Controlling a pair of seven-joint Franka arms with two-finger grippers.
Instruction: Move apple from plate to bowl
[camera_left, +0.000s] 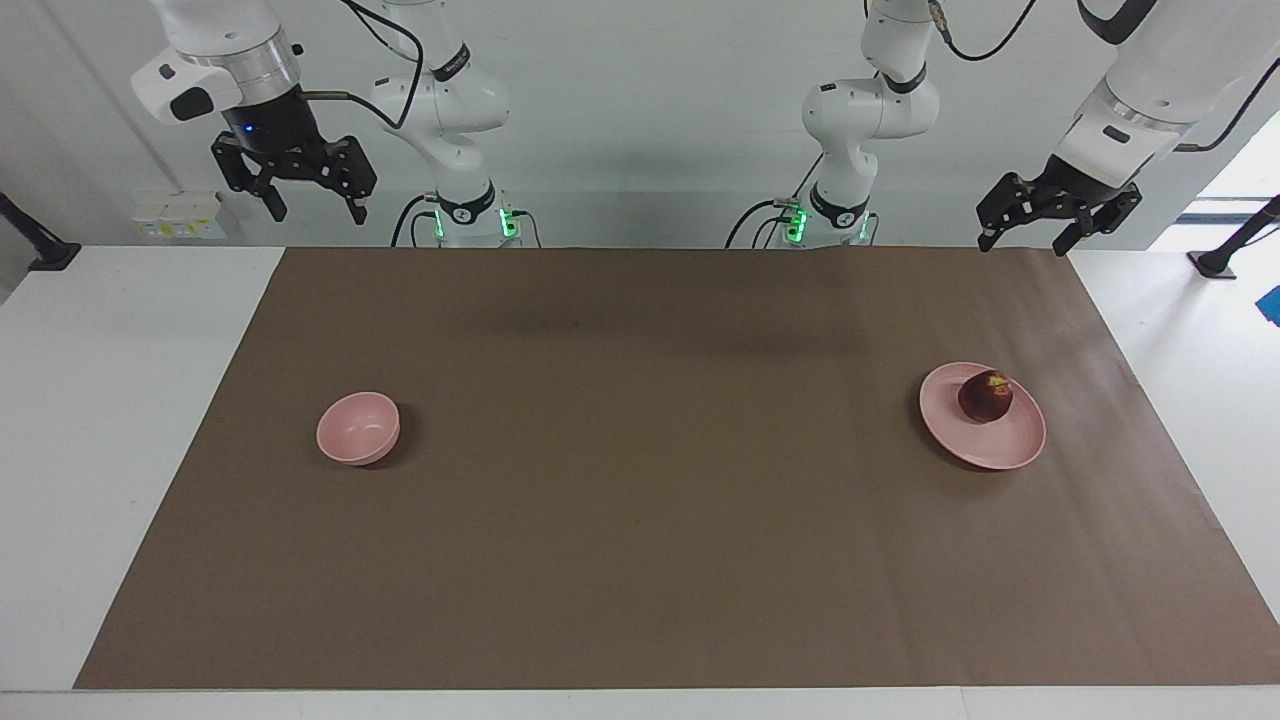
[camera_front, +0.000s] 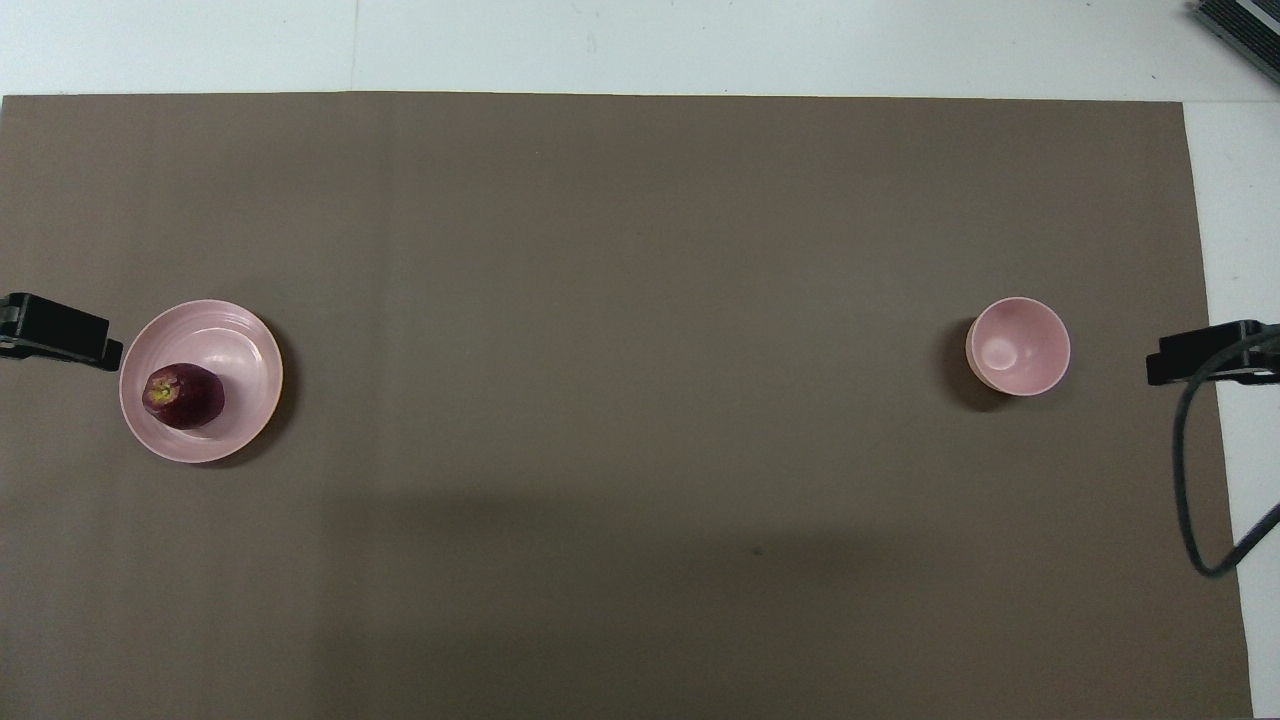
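A small dark red apple (camera_left: 985, 397) with a yellowish patch lies on the flat pale pink plate (camera_left: 1005, 440) toward the left arm's end of the table. The small pale pink bowl (camera_left: 358, 428) stands empty toward the right arm's end. My left gripper (camera_left: 1022, 240) hangs open and empty, high over its own end of the table. My right gripper (camera_left: 315, 212) hangs open and empty, high at its own end. In the overhead view the apple (camera_front: 183, 396), plate (camera_front: 235, 345) and bowl (camera_front: 1018, 346) show, with the left gripper (camera_front: 60, 335) and right gripper (camera_front: 1205, 358) at the picture's edges.
A brown mat (camera_left: 640, 480) covers most of the white table (camera_left: 100, 400). A black cable (camera_front: 1195, 480) loops down from the right arm over the mat's edge. Both arms wait raised at their own ends of the table.
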